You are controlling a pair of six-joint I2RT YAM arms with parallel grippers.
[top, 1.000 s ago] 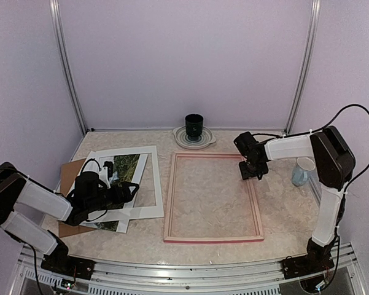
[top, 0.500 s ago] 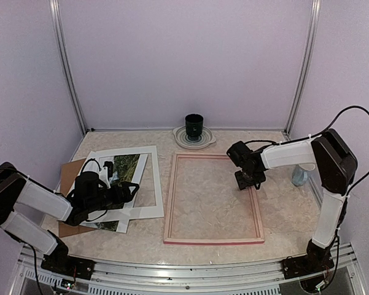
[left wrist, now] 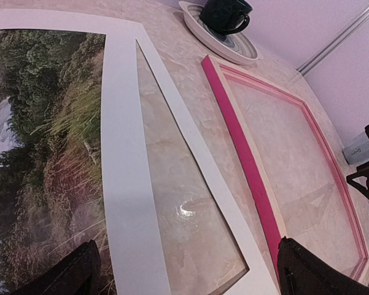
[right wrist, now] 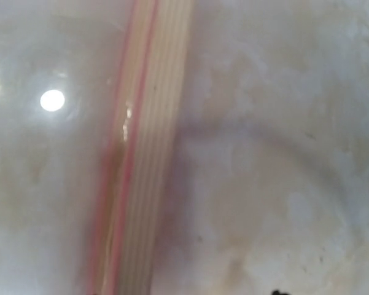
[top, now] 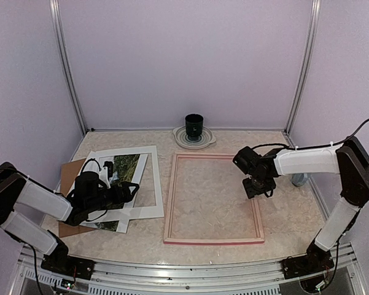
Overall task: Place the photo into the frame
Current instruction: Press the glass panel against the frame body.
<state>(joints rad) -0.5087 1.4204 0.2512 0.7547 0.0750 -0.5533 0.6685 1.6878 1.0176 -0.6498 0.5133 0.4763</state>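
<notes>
The photo [top: 126, 166], a landscape print with a white margin, lies at the left, overlapping a white mat board [top: 150, 184]. In the left wrist view the photo [left wrist: 43, 153] fills the left side. My left gripper [top: 120, 194] hovers low over the photo and mat, open, with nothing between its fingers [left wrist: 73, 276]. The frame [top: 169, 203] lies flat mid-table, pale back up; its pink rim [left wrist: 242, 153] runs around its edge. My right gripper [top: 256, 186] points down over the frame's right rim [right wrist: 147, 153]. That view is blurred and its fingers do not show.
A brown backing board [top: 70, 169] sticks out from under the mat at the far left. A dark cup on a saucer [top: 194, 127] stands at the back centre. A pale blue mug [top: 301, 180] sits at the right, partly behind my right arm.
My right gripper has moved toward the near edge along the frame's right rim, with its arm stretched lower. The left arm, photo and mat have not moved.
</notes>
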